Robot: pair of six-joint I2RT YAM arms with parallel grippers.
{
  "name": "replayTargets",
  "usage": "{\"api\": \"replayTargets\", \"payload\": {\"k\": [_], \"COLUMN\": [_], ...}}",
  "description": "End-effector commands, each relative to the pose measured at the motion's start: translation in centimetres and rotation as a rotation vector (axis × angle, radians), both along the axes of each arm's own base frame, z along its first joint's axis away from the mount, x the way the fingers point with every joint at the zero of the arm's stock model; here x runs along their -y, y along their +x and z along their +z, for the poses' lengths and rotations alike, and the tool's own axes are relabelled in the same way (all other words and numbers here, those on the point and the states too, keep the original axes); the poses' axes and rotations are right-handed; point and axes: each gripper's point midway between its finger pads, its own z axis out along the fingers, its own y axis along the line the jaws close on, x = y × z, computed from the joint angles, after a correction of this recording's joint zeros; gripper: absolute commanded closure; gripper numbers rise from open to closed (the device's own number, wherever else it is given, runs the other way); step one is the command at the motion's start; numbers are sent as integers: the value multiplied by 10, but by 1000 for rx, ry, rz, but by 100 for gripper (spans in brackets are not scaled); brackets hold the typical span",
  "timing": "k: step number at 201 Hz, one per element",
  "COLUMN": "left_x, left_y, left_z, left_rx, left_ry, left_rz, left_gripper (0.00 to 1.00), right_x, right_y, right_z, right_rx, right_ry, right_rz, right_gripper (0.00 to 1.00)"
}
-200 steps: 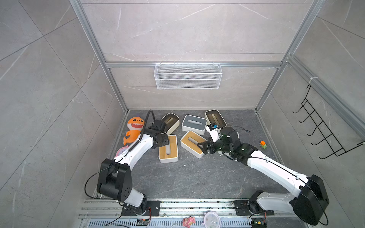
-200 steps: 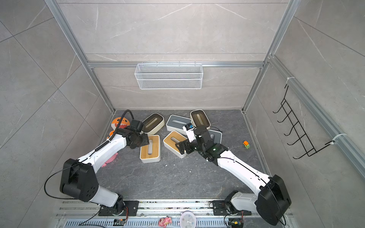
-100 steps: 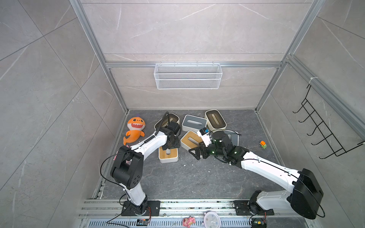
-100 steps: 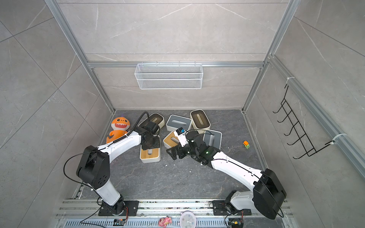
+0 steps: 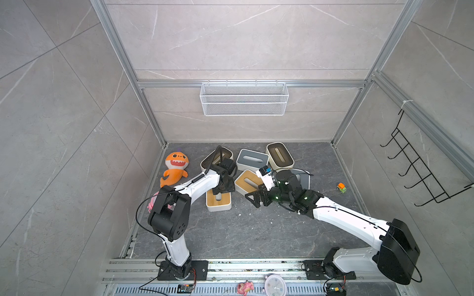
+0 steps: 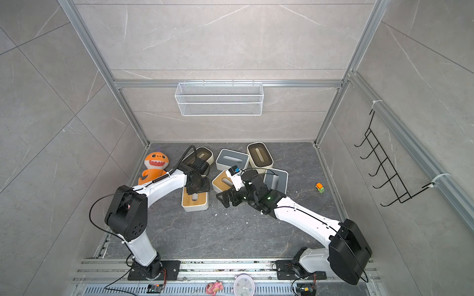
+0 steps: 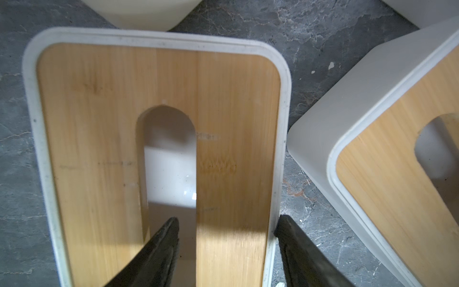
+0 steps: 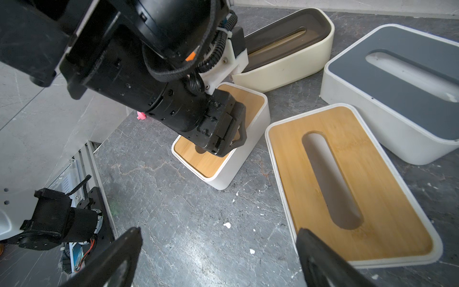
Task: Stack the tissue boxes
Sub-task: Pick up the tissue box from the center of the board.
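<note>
Grey stone-look walls in an aluminium frame close in a dark marbled counter. The white left arm reaches toward the back, and the right arm stretches across to the middle. A white mesh basket hangs on the back wall and a black hook rack on the side wall.

Six tissue boxes cluster at the back of the counter. The near tan box lies under the left gripper. Its fingers stand narrow, one down in the lid slot and one against the outer long wall; whether they clamp I cannot tell. Just beside it lies the far tan box, at an angle. Behind these sit a grey box, a cream box and a second cream box, half hidden by the left wrist. A second grey box shows partly beneath the right arm.

The right gripper hovers above bare counter by the far tan box, fingers wide and empty. An orange plush lies by the left wall and a toy car near the right.
</note>
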Motion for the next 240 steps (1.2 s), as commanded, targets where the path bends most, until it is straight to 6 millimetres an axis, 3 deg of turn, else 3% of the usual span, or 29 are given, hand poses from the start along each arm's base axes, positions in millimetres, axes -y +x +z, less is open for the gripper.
{"api": "replayTargets", "payload": {"k": [1, 66, 125, 240], "left_x": [6, 14, 7, 0], "left_y": [7, 9, 11, 11], "left_z": [-4, -6, -10, -7], "left_rx": [1, 6, 3, 15], "left_ry": [0, 10, 62, 91], "left_rz": [12, 5, 27, 32], "left_gripper": [34, 35, 36, 49], "right_x": [0, 2, 5, 6], "right_y": [-6, -8, -10, -11], "right_z": [-2, -1, -3, -4], "right_rx": [8, 13, 14, 12], "right_ry": [-13, -21, -35, -34], "right_rz": [28, 34, 32, 37], "right_gripper": [1, 0, 1, 1]}}
